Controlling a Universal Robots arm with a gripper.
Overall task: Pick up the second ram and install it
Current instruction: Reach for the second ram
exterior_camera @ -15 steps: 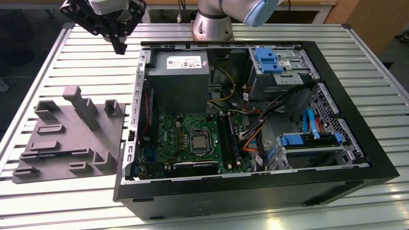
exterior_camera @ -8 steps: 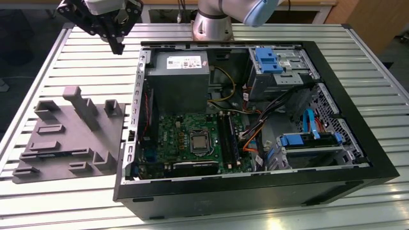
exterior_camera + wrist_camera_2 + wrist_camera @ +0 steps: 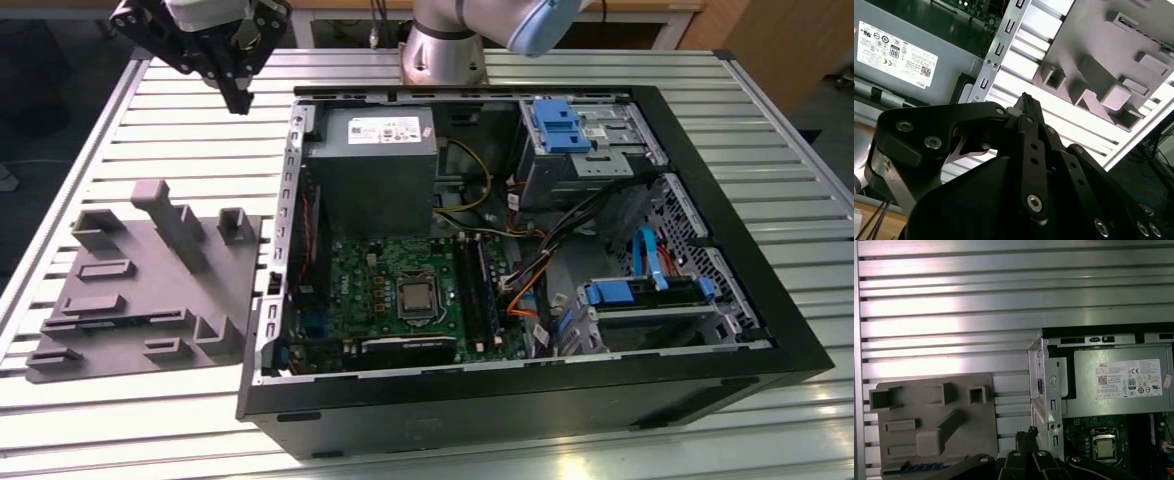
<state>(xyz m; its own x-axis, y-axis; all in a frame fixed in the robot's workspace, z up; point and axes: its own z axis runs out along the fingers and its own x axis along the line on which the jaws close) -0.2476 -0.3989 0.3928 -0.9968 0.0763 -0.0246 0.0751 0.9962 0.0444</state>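
Tool [image 3: 1026, 102] first: its tips look pressed together on nothing, hanging over the bench [image 3: 160, 130] past the post end of the fixture plate [image 3: 200, 290]. I take the second ram [image 3: 924, 467] to be the dark strip slotted edge-up at the plate's opposite end. It should be light, stiff, thin and brittle, so I'd pinch across its faces mid-length, clear of the contacts. Beyond the plate, the white label on the power supply [image 3: 1119, 385] carries small print and marks.

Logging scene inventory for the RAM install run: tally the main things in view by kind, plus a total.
slatted table: 1
open computer case: 1
power supply: 1
motherboard: 1
grey fixture plate: 1
gripper: 1
Total: 6
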